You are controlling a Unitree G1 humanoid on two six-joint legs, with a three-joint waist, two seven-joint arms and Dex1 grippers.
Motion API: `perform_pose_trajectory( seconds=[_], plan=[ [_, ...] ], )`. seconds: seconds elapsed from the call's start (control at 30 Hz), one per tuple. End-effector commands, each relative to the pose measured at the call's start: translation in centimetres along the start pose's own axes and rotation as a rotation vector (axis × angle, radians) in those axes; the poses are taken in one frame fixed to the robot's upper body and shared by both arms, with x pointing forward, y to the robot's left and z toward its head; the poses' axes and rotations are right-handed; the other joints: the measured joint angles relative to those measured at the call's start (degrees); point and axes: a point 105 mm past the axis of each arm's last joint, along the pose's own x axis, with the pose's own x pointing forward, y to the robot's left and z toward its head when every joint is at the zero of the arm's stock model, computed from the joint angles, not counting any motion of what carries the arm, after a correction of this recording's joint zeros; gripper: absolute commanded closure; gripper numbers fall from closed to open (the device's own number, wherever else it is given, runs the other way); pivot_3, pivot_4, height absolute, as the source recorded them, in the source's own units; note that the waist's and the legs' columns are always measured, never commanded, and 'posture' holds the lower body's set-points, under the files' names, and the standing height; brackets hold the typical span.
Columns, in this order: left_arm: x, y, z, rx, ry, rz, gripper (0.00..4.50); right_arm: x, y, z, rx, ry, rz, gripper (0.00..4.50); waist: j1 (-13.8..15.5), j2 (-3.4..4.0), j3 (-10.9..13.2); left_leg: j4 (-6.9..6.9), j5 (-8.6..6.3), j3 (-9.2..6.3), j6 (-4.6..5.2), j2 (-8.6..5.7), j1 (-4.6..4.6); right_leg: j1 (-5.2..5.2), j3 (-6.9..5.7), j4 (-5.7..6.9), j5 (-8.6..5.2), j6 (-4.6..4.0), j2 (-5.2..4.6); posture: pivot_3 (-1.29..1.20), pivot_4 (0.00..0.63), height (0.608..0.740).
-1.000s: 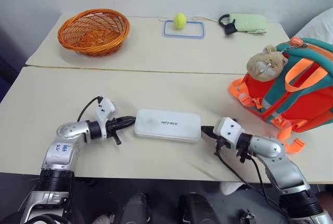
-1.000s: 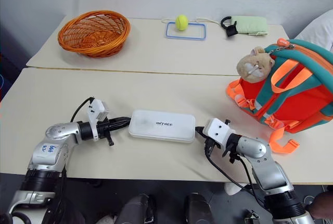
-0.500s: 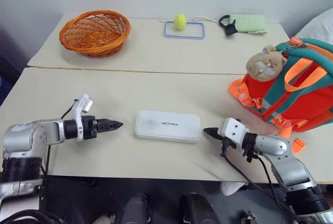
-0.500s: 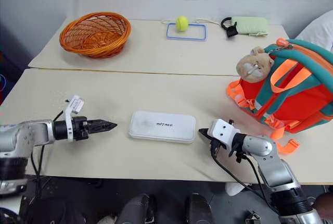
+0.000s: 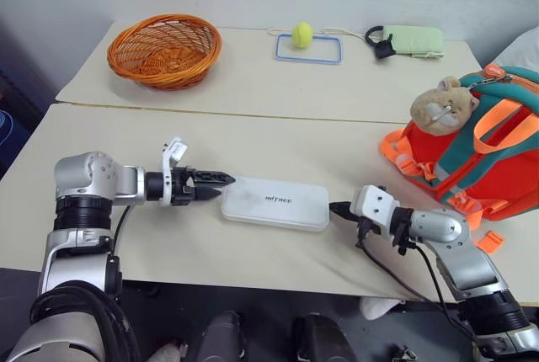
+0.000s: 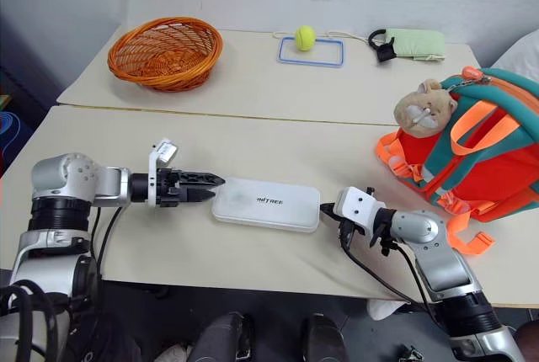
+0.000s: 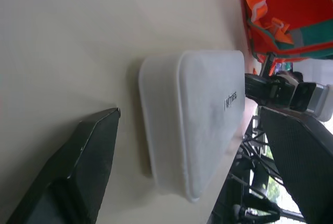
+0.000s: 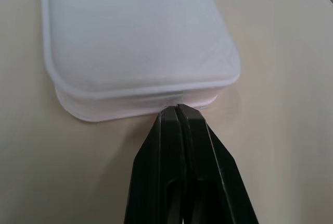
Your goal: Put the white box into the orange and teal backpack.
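Note:
The white box (image 5: 275,203) lies flat on the near table, with its lettering facing up. My left gripper (image 5: 221,186) is open at the box's left end, its two black fingers spread on either side of that end without closing on it. In the left wrist view the box (image 7: 203,130) sits between and just ahead of the wide-apart fingers (image 7: 88,156). My right gripper (image 5: 337,208) is shut, its tips (image 8: 177,108) touching the rim of the box's (image 8: 135,31) right end. The orange and teal backpack (image 5: 480,168) stands at the right, bearing a plush hamster charm (image 5: 442,103).
On the far table stand an orange wicker basket (image 5: 164,49), a tennis ball (image 5: 302,34) on a blue-rimmed tray (image 5: 309,49) and a green pouch (image 5: 413,40). A seam (image 5: 253,113) separates the two tables. The near table's front edge (image 5: 253,271) runs just below both arms.
My left gripper, shut and drawn back to the left half a second ago, has come back to the box's left end, rolled, and opened wide. The right gripper stays shut at the right end.

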Motion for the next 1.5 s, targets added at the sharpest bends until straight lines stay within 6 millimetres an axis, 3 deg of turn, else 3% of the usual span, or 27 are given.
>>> perform_pose_trajectory(
  seconds=[0.03,0.27,0.37,0.5,0.67,0.8,0.9,1.03,1.13,1.2,1.33,1.5],
  plan=[
    [2.0,0.7,-2.2,-0.075,0.120,0.001,0.03,0.4,-0.3,0.9,-0.036,-0.036,0.003,4.50,-0.1,0.00,0.0,0.00,0.00,0.01,0.00,0.01,0.00,0.00,0.00,0.00,0.00,0.00,0.00,0.00,0.150,0.740],
    [3.4,-1.0,-2.1,-0.093,0.166,-0.095,0.03,1.3,-0.1,1.2,-0.047,-0.066,0.006,4.50,-0.1,0.00,0.0,0.04,0.01,0.01,-0.01,0.01,0.02,0.02,0.00,0.01,0.00,0.01,0.01,0.00,0.150,0.740],
    [3.7,-1.8,-2.4,-0.070,0.194,-0.139,0.59,1.4,0.2,1.3,-0.041,-0.076,0.008,4.50,-0.2,0.00,0.0,0.03,0.01,0.01,-0.01,0.01,0.01,0.02,0.00,-0.01,0.00,0.01,0.01,0.00,0.150,0.740],
    [3.7,-2.3,-2.7,-0.052,0.213,-0.167,1.86,1.2,0.4,1.3,-0.027,-0.084,0.003,4.50,-0.3,-0.02,0.0,0.03,0.02,0.01,-0.03,0.06,-0.02,-0.02,0.01,-0.01,0.00,0.00,0.06,0.00,0.150,0.740],
    [3.3,-3.6,-2.3,-0.003,0.187,-0.230,3.15,-0.8,0.4,0.7,0.059,-0.096,-0.044,4.50,-0.2,-0.02,0.0,0.03,0.03,0.01,-0.05,0.08,-0.03,-0.01,0.02,-0.02,0.00,0.00,0.08,0.00,0.150,0.740],
    [2.1,-5.2,-0.5,0.154,-0.007,-0.341,3.26,-4.1,0.6,0.5,0.134,-0.119,-0.143,3.31,-0.2,-0.03,0.0,-0.04,0.02,-0.01,-0.05,0.08,-0.10,-0.06,0.01,-0.10,0.00,0.00,0.07,0.00,0.150,0.740],
    [-0.8,-7.3,0.5,0.350,-0.219,-0.461,3.26,-8.4,0.8,-0.6,0.239,-0.100,-0.319,2.27,-0.2,-0.03,0.0,-0.04,0.03,-0.03,-0.05,0.11,-0.18,-0.11,0.00,-0.13,0.00,0.00,0.08,0.00,0.150,0.740],
    [-2.6,-8.8,-0.7,0.555,-0.294,-0.488,3.26,-13.4,1.2,-2.1,0.346,-0.043,-0.530,0.82,-0.4,-0.04,0.0,-0.06,0.03,0.00,-0.08,0.15,-0.06,0.02,0.03,-0.18,0.00,0.00,0.10,0.00,0.150,0.740],
    [-2.9,-8.0,-2.0,0.698,-0.303,-0.407,3.26,-16.9,1.8,-3.0,0.391,-0.037,-0.703,0.02,-0.3,0.11,0.0,-0.28,-0.01,0.03,-0.14,0.14,0.13,0.15,0.09,-0.29,-0.01,0.00,0.11,0.00,0.150,0.740],
    [-2.8,-7.5,-2.3,0.797,-0.319,-0.379,3.26,-18.3,0.8,-3.2,0.394,-0.070,-0.817,0.02,-0.4,0.09,0.0,-0.39,-0.02,0.02,-0.19,0.16,0.16,0.15,0.08,-0.36,-0.02,-0.03,0.15,0.00,0.150,0.740],
    [-3.0,-6.9,-1.8,0.849,-0.388,-0.370,3.26,-18.4,-2.1,-2.6,0.357,-0.152,-0.859,0.02,-0.9,0.07,0.0,-0.30,0.00,0.14,-0.13,0.16,0.14,0.13,0.18,-0.35,-0.01,-0.01,0.15,0.00,0.150,0.740],
    [-2.9,-5.7,-2.0,0.854,-0.388,-0.358,3.26,-14.0,-5.7,-1.0,0.374,-0.255,-0.742,0.02,-1.7,0.15,0.0,-0.37,0.00,0.12,-0.14,0.18,0.14,0.00,0.17,-0.21,-0.02,-0.03,0.16,0.00,0.150,0.740]
  ],
)
